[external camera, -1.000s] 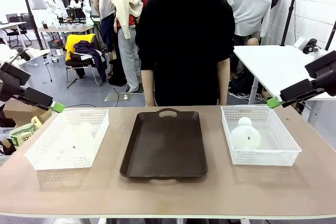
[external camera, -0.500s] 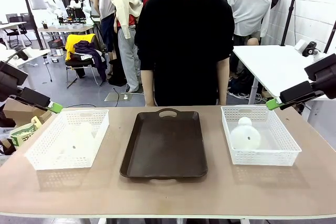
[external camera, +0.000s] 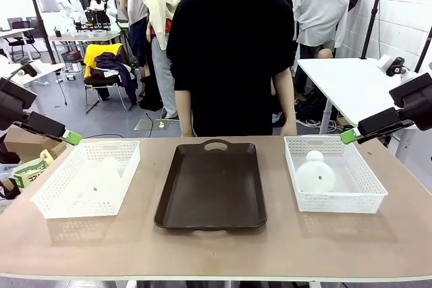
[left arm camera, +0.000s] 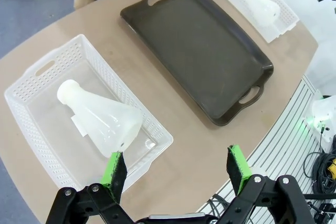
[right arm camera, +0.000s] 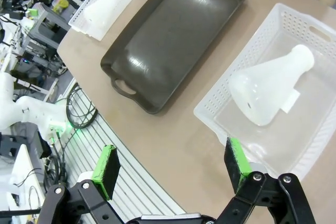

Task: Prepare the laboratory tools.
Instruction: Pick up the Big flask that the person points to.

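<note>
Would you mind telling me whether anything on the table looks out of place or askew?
Both flasks lie on their sides rather than upright: the left flask in the left basket, the right flask in the right basket. Nothing looks spilled or damaged.

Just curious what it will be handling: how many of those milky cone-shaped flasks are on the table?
2. The left flask lies on its side in the left basket; the right flask lies on its side in the right basket. The brown tray between them holds none.
</note>
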Motion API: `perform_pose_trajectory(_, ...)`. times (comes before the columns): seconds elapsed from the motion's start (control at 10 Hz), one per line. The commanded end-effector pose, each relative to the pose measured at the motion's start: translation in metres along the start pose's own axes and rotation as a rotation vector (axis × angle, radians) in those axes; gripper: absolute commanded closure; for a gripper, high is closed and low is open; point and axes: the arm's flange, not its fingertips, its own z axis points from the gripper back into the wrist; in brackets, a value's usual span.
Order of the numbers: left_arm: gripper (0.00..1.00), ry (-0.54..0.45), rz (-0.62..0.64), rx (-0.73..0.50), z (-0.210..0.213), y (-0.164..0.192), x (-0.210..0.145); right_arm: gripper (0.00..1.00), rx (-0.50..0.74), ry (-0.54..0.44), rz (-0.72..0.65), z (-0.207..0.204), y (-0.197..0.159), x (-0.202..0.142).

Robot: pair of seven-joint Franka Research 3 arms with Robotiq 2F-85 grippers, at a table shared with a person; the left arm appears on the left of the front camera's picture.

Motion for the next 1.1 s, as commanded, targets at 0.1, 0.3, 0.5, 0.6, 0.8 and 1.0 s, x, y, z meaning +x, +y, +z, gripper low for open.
perform_pose_trajectory(0.1,0.00,-0.057,-0.025,-0.065,0.006,0.002,-0.001,0.00,0.032,-0.012,0.020,0.000,-0.003,0.000)
perform_pose_trajectory(0.3,0.00,-0.153,0.079,-0.244,0.007,0.026,-0.004,0.00,0.141,-0.051,-0.003,0.003,-0.019,-0.003)
perform_pose_trajectory(0.5,0.00,-0.184,0.218,-0.362,-0.004,0.058,-0.015,0.00,0.281,-0.091,-0.062,0.005,-0.046,-0.012)
perform_pose_trajectory(0.6,0.00,-0.203,0.278,-0.375,-0.010,0.068,-0.020,0.00,0.316,-0.116,-0.089,0.006,-0.057,-0.015)
perform_pose_trajectory(0.8,0.00,-0.218,0.302,-0.371,-0.009,0.064,-0.020,0.00,0.254,-0.105,-0.062,0.009,-0.034,-0.018)
perform_pose_trajectory(1.0,0.00,-0.210,0.270,-0.368,-0.004,0.059,-0.029,0.00,0.254,-0.105,-0.062,0.009,-0.034,-0.018)
